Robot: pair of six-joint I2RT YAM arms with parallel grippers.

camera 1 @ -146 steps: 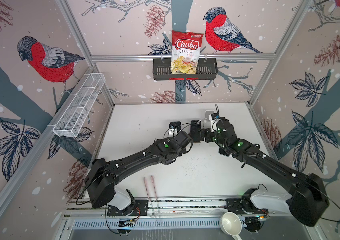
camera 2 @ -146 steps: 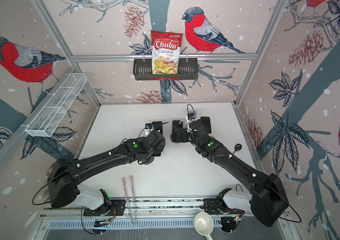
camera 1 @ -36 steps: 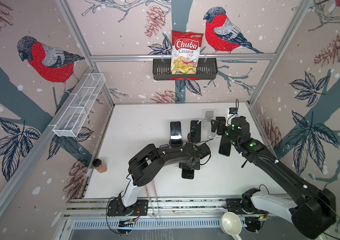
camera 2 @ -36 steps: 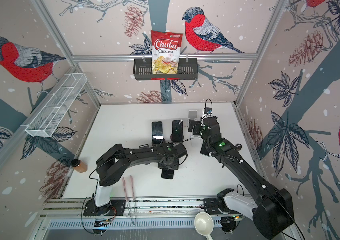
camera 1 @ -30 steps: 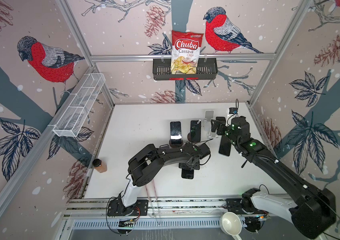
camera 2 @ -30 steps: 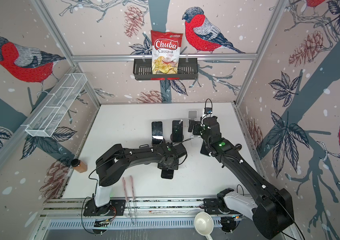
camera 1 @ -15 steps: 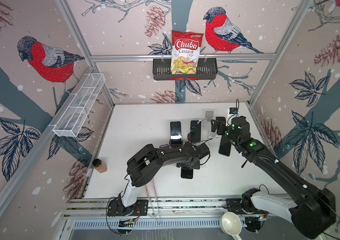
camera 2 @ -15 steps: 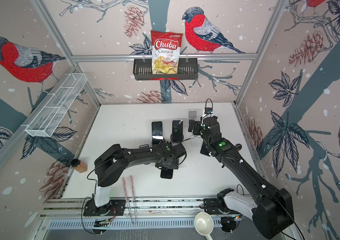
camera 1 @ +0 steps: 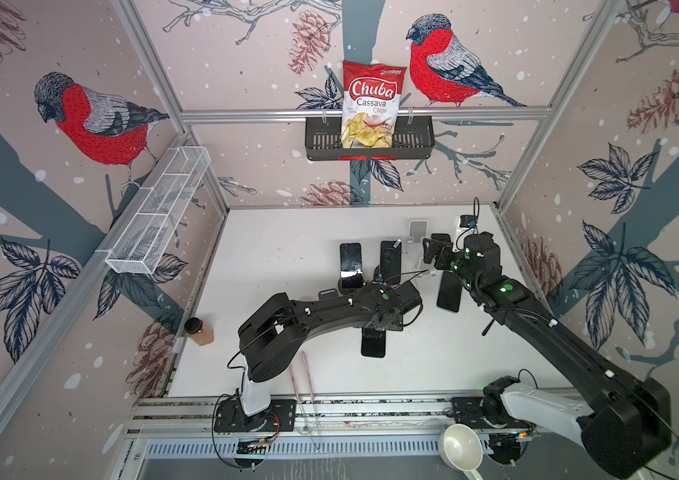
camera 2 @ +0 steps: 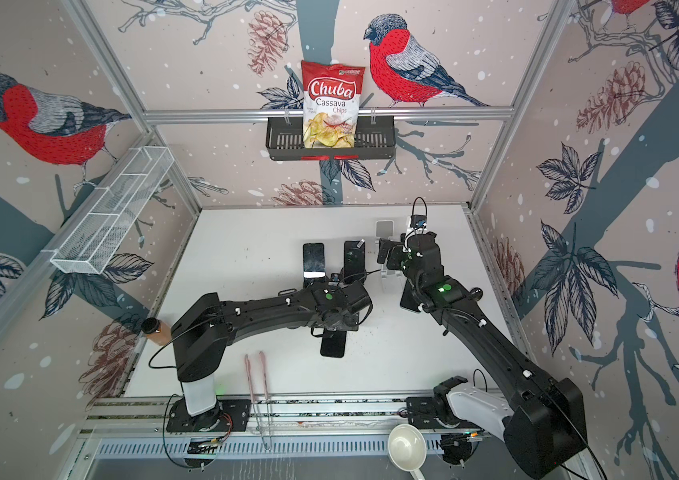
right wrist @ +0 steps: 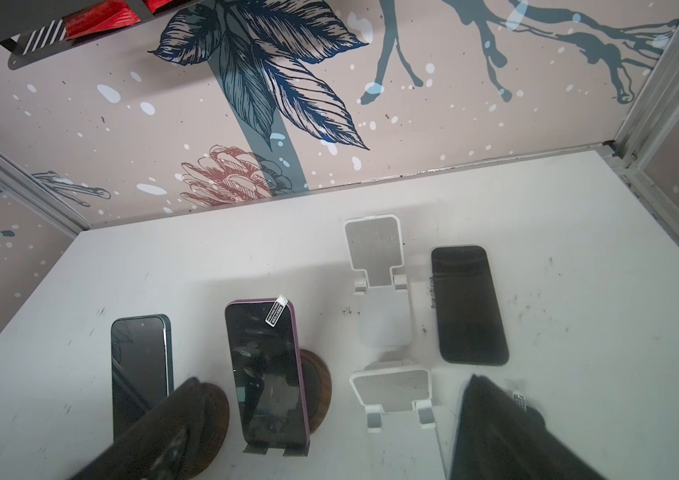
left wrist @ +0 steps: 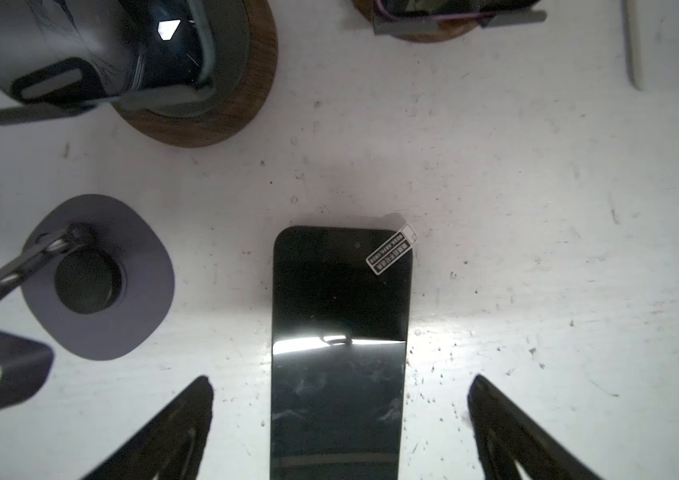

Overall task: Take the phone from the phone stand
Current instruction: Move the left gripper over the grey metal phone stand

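My left gripper (left wrist: 339, 377) stands wide open, not touching the black phone (left wrist: 339, 291), which lies flat on the white table (left wrist: 537, 187) between its jaws; in both top views it shows at the gripper's six o'clock.

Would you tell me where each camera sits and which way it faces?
Top views: high at the front, looking down over the white table; left arm and right arm show.
Left wrist: on the left arm, straight down at a flat black phone; open left gripper frames it.
Right wrist: on the right arm, down toward the back wall at a purple-cased phone on its stand; open right gripper shows.
Shared: top views and left wrist both show the flat black phone.
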